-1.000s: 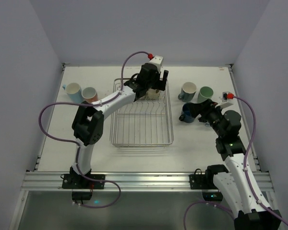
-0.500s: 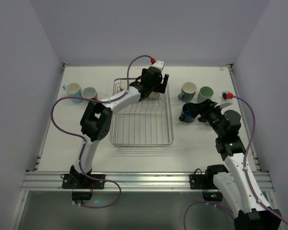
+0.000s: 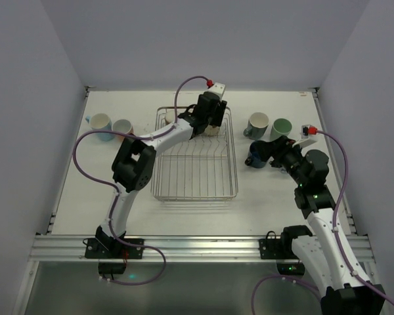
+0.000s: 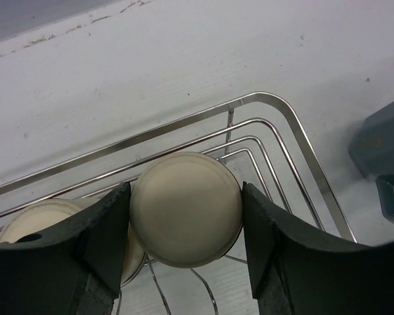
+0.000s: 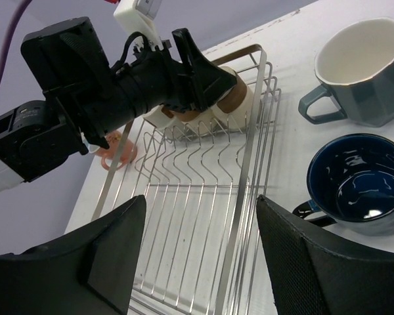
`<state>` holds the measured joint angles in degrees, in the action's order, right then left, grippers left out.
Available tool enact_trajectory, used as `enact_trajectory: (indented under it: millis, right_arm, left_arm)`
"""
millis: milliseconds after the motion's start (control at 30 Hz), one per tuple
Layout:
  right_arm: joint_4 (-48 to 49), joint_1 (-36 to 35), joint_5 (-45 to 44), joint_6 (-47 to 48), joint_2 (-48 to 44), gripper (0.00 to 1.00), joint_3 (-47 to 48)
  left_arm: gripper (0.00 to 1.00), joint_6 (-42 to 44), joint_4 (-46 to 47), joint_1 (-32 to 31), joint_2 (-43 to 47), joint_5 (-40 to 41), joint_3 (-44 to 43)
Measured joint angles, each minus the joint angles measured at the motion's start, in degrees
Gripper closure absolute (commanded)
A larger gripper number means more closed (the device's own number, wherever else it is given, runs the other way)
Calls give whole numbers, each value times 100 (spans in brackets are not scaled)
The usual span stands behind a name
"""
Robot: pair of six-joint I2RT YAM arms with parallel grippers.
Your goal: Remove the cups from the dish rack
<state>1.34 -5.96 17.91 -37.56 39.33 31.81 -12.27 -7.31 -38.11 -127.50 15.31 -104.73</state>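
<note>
My left gripper (image 4: 186, 193) pinches the cream cup (image 4: 186, 210) in the dish rack (image 4: 297, 142) corner; right gripper (image 5: 200, 203) gapes wide beside the navy mug (image 5: 358, 185).

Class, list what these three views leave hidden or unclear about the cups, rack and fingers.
1. Left wrist: whether the left fingers touch the cream cup; too close to tell.
2. Left wrist: second cream cup, mostly behind a finger.
3. Left wrist: grey cup, cut off by the right edge.
</note>
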Motion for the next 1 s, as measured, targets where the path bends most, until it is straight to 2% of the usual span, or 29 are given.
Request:
enact_trajectory:
  millis: [67,100,200,367,467,500,533,567,667,833,1000]
  right_arm:
    - [-7,0,72,0,11,28,15]
    - [-26,0,111,0,11,26,31]
    - [-44,0,162,-9,9,23,98]
    - [-44,-4,260,-13,-2,23,164]
    - [-46,-4,267,-13,0,24,166]
    - [-46,-4,267,-13,2,24,166]
    - [-46,-4,267,-13,2,24,166]
    - [-46,-4,269,-15,4,24,166]
    - [-44,-4,271,-15,11,24,168]
    - [-35,-44,341,-42,146,21,173]
    - [138,-122,588,-173,289,10,170]
  left_arm:
    - [29,22,-4,0,0,-9,-4]
    - [19,39,-9,0,-2,-31,-7]
    - [8,55,-63,17,-33,-140,-37]
    - [3,48,-63,13,-177,-219,-50]
    - [18,46,-90,22,-260,-245,-50]
    - [30,68,-87,22,-282,-216,-50]
    - [36,63,-87,24,-291,-208,-50]
    - [46,55,-85,44,-291,-221,-50]
    - [59,68,-68,59,-291,-291,-50]
    - [71,26,24,61,-142,-466,140]
    - [77,-201,433,70,713,-857,850]
